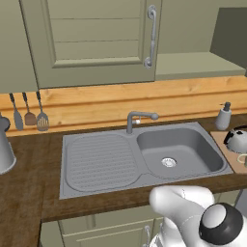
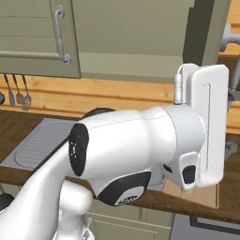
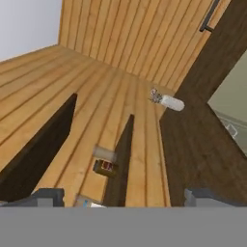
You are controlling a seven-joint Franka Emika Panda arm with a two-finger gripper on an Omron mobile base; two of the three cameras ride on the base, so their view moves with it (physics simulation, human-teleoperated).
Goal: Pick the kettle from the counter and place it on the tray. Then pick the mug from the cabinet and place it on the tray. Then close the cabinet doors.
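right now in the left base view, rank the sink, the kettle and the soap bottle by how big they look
1. sink, by far the largest.
2. kettle, though the picture edge cuts it off.
3. soap bottle, slimmer; it stands farther back, so its rank against the kettle is unsure.

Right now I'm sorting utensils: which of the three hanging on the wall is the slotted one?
The rightmost utensil, nearest the sink: its broad head has slots, unlike the two plain ones left of it.

Even, soft rendered light, faint shadows, slightly blurry throughout.
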